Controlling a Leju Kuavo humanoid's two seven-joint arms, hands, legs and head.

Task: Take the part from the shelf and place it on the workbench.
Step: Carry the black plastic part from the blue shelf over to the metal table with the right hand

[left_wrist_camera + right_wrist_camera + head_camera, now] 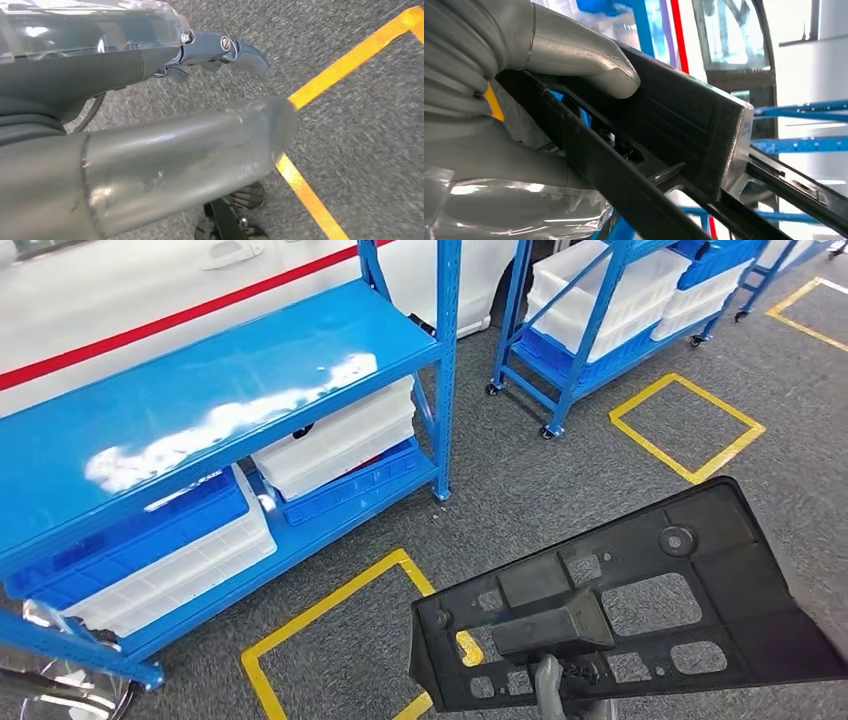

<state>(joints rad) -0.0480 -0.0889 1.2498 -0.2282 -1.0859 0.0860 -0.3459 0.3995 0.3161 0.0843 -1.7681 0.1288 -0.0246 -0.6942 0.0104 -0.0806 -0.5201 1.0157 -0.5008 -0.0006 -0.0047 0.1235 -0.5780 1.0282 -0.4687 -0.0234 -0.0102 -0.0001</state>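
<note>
**Black part held above the grey floor**

Grey carpeted floor (560,480), marked with yellow taped squares (686,426), is seen beneath everything. Nearest the camera, the black part (640,590) is held up in the air by the right hand (524,100), clear of the shelf and tilted. In the right wrist view, a thick grey thumb is pressed across a raised block of the part, and the part's frame is gripped against the ribbed cover. The part is a flat, matt plastic panel, pierced by rectangular cut-outs and one round boss. The left hand (220,50) is hung over the floor beside a yellow line; its dark fingers are stretched out, with nothing seen in them. Farther off, a glossy blue metal shelf (200,390) is seen, its top board bare and shining. On its lower board, white crates (340,440) and blue crates (130,540) are stacked; their contents cannot be made out. Beyond stands a second wheeled blue rack (570,340) with more crates.
</note>
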